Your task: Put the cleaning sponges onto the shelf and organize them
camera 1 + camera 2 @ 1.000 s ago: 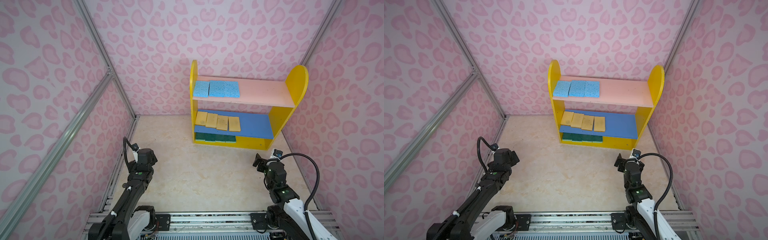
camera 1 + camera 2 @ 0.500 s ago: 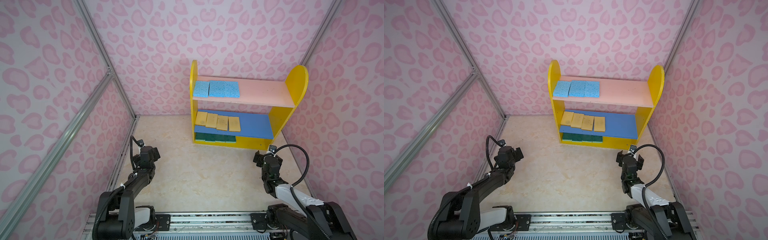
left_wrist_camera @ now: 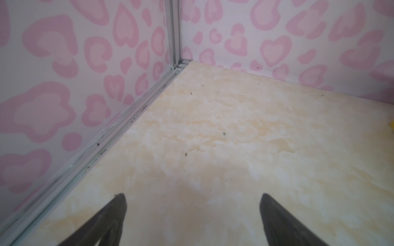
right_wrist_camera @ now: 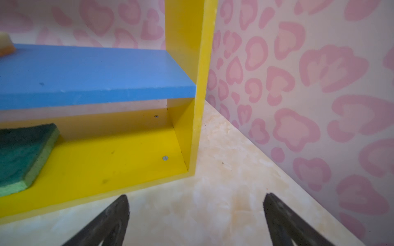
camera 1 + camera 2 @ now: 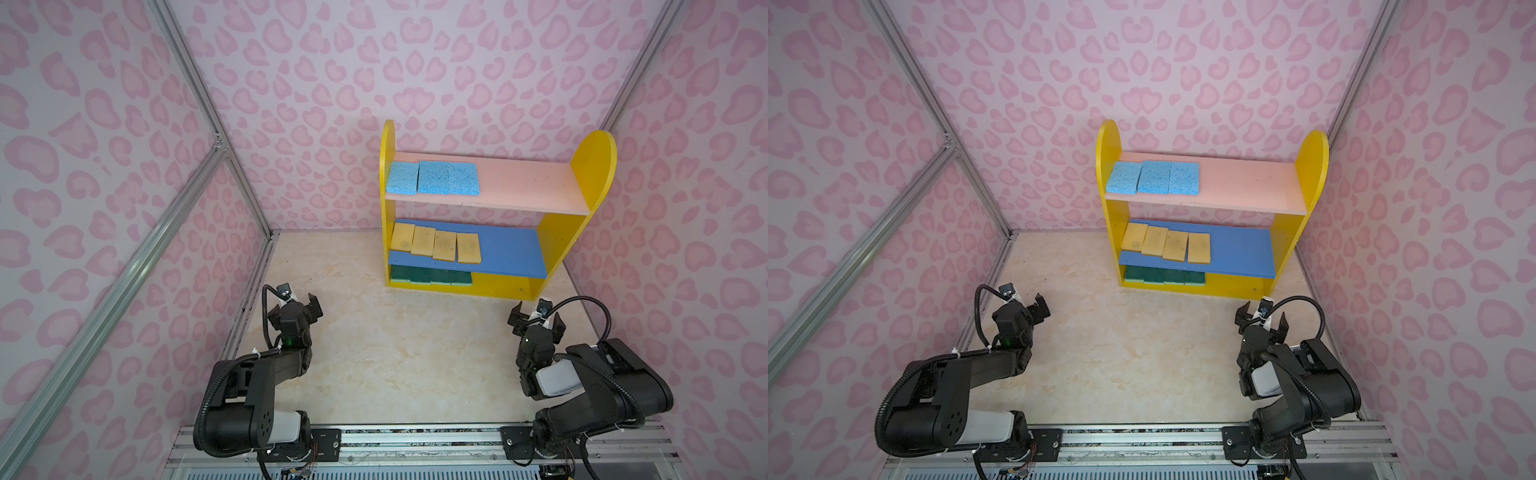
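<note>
Already | cleaning sponges [image 5: 433,178] on shelf [image 5: 592,166] | left gripper [image 5: 294,308], right gripper [image 5: 538,318] well apart

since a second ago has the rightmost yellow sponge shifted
No. The rightmost yellow sponge lies where it did on the blue board, equally far from the shelf's right side panel.

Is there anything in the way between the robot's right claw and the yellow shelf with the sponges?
No. Only bare cream marbled floor lies between the open right gripper and the small wooden shelf with yellow sides. Nothing visible blocks it.
</note>
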Motion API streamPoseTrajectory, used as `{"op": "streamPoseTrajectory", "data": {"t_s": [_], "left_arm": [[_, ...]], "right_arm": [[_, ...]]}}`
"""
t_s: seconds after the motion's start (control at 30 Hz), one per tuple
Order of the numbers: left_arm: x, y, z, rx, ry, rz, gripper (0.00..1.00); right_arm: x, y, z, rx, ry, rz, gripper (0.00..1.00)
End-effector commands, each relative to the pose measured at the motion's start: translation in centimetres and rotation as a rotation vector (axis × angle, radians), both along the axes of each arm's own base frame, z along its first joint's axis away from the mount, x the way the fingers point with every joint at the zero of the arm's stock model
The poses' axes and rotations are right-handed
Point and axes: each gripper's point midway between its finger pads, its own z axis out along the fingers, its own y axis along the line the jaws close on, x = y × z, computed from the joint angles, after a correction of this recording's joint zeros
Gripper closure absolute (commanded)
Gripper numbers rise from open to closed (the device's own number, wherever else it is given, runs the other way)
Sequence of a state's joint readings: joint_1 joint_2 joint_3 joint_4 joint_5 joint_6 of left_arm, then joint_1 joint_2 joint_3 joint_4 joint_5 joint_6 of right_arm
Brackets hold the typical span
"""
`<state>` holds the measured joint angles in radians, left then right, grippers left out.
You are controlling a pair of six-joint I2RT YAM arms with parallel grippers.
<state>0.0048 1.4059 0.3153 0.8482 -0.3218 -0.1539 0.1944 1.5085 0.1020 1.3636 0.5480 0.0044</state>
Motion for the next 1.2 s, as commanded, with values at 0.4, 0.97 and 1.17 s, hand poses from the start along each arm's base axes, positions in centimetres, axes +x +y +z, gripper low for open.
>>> {"op": "streamPoseTrajectory", "data": {"t_s": [0.4, 0.97, 1.17], "left_arm": [[1.9, -2.7, 1.0, 0.041, -0.058, -0.173, 0.03], [1.8, -2.7, 1.0, 0.04, -0.06, -0.172, 0.03], [1.8, -2.7, 1.0, 0.04, -0.06, -0.173, 0.03]], "right_arm": [[5.9, 0.0, -2.2, 0.098, 0.187, 0.169, 0.01], [5.8, 0.3, -2.0, 0.078, 0.179, 0.169, 0.01], [5.8, 0.3, -2.1, 0.078, 0.181, 0.169, 0.01]]}}
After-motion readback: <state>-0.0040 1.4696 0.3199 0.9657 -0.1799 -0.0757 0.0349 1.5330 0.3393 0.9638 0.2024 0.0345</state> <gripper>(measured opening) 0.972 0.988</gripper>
